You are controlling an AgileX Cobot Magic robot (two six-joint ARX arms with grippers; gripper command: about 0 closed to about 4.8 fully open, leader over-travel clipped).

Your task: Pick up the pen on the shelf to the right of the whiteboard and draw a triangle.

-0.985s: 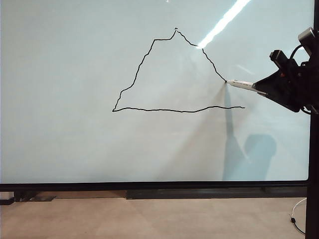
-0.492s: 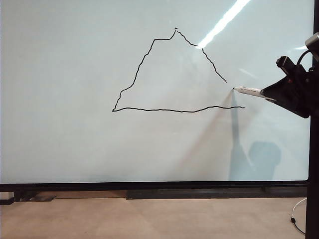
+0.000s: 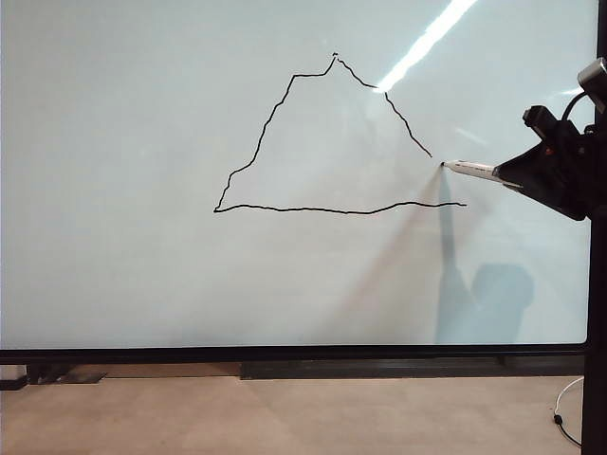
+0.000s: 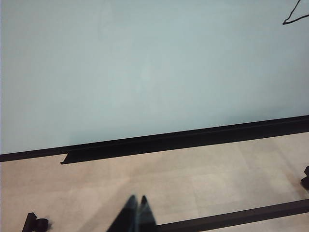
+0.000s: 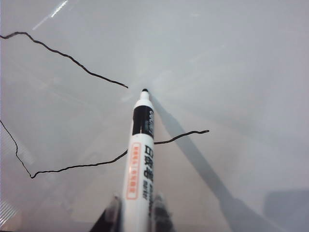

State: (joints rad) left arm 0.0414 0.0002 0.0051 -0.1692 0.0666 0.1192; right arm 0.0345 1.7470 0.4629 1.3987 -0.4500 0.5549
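The pen carries a black band and a red-framed label with dark printed characters too small to read. The right gripper pinches its barrel between both fingers, at the whiteboard's right edge, tip just beside the gap in the triangle. The left gripper hangs low near the floor, fingers pressed together.

The right arm comes in from the right edge, its right gripper pointing left, fingers clamped on the pen. The left gripper sits low and near, its dark fingertips pressed together.
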